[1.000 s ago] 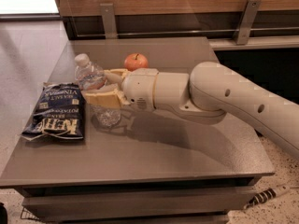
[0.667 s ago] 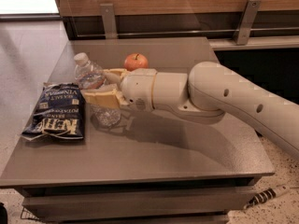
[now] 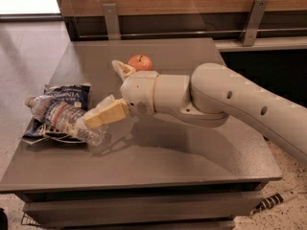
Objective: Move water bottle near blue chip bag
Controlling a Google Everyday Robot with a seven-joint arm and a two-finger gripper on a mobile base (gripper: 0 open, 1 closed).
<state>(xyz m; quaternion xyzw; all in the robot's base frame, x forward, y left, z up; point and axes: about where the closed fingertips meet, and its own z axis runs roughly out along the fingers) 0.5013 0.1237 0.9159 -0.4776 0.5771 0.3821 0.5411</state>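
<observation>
The water bottle [image 3: 60, 116] is clear with a white cap and lies on its side at the table's left. Its cap points left, and it rests across the blue chip bag [image 3: 72, 94], which lies flat under it. My gripper [image 3: 102, 93] is just right of the bottle, with its jaws spread. The lower finger [image 3: 106, 114] touches the bottle's bottom end. The upper finger [image 3: 121, 69] points away toward the back and holds nothing.
A red apple [image 3: 140, 62] sits behind the gripper near the table's middle back. The grey table [image 3: 192, 152] has its left edge just beyond the bag. A wooden wall with metal brackets [image 3: 111, 20] runs along the back.
The bottle stood upright in the shut gripper beside the bag. Now it lies on its side across the bag and the fingers have spread off it.
</observation>
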